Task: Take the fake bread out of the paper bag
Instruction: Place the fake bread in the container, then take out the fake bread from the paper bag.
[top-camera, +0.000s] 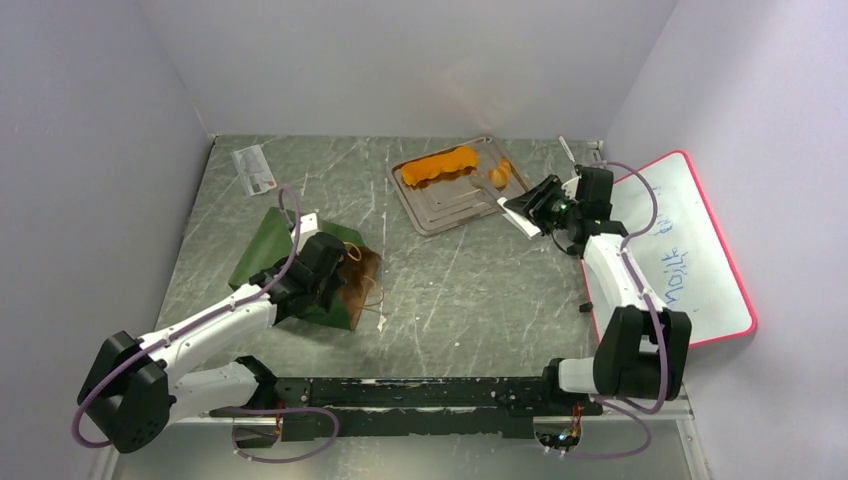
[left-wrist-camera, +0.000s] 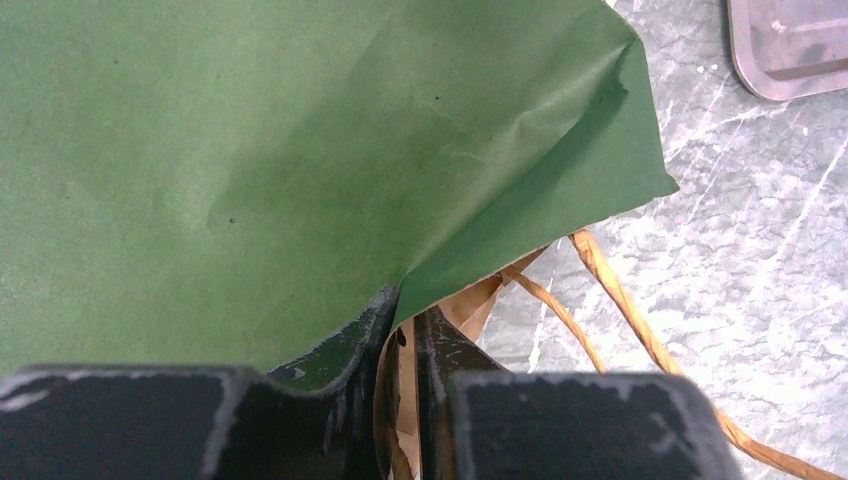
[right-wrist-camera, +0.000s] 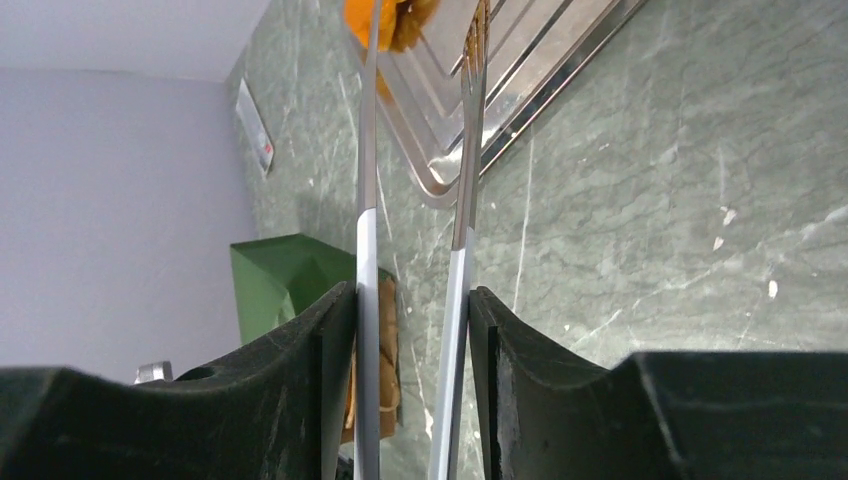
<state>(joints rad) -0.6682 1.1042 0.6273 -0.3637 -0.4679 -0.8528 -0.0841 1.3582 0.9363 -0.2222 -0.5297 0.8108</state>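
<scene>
Pinching paper bag (left-wrist-camera: 250, 150), left gripper (left-wrist-camera: 405, 315) closed; right gripper (right-wrist-camera: 412, 295) squeezes tongs (right-wrist-camera: 367, 200) (tips at fake bread (right-wrist-camera: 400, 20))

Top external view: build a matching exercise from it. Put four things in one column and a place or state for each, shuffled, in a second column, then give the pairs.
Things
1. paper bag
2. long orange bread
3. tongs
4. whiteboard

Places or states
A. lying on the grey tray
B. clamped in the right gripper, tips reaching over the tray
C. red-rimmed, at the table's right side
D. green, lying on the table, pinched at its edge by the left gripper

Pairs: 1-D, 2-A, 3-B, 4-C
</scene>
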